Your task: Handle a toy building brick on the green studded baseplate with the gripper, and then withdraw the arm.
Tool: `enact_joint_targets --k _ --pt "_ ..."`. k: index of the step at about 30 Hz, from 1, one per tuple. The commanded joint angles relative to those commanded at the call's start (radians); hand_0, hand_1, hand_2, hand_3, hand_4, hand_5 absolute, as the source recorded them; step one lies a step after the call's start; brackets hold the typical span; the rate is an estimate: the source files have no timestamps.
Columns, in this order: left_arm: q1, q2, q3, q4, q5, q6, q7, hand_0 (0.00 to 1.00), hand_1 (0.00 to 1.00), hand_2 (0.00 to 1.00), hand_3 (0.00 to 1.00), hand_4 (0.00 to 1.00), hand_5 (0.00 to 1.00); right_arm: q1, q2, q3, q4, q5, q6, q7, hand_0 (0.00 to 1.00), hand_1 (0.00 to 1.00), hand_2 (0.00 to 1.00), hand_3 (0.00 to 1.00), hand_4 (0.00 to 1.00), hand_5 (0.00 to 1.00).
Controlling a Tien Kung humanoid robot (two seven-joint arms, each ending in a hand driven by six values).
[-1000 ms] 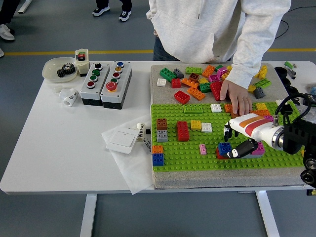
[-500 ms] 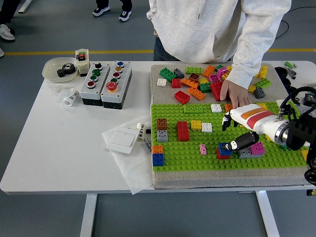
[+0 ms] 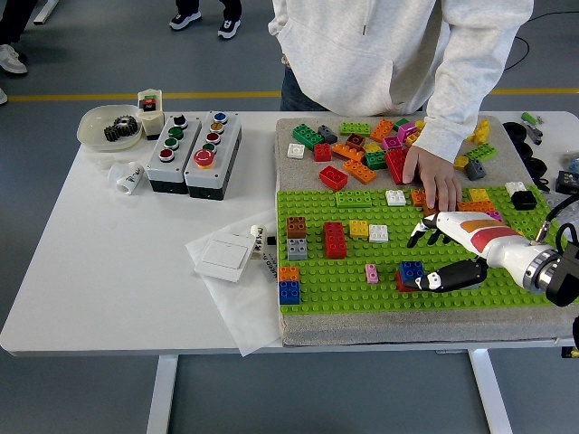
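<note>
White table (image 3: 118, 262) on grey floor. Green baseplate (image 3: 362, 289) carries a blue brick (image 3: 412, 270). Right hand (image 3: 443, 258) sits just beside it, fingers loosely spread, holding nothing.

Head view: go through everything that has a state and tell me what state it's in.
White-and-orange right robot hand: fingers spread over the baseplate, holding nothing.
Blue brick on red brick: stacked on the green studded baseplate.
Person's hand: resting flat on baseplate's far edge.
Clear bowl: holds a black gear.
</note>
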Motion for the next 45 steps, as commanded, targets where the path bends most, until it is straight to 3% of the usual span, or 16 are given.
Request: enact_joint_targets --k 13,45 --pt "0.001 -0.001 -0.003 0.001 0.004 -0.001 0.002 0.744 0.75 0.8 0.612 0.643 0.623 -0.042 -0.008 -0.017 0.0 -0.005 0.002 0.013 0.667 0.672 0.73 0.641 0.954 0.53" --pt "-0.007 0.0 0.013 -0.002 -0.015 0.0 -0.002 0.744 0.749 0.799 0.611 0.641 0.624 0.014 0.048 -0.083 0.0 -0.006 0.016 0.013 0.672 0.67 0.726 0.629 0.934 0.562"
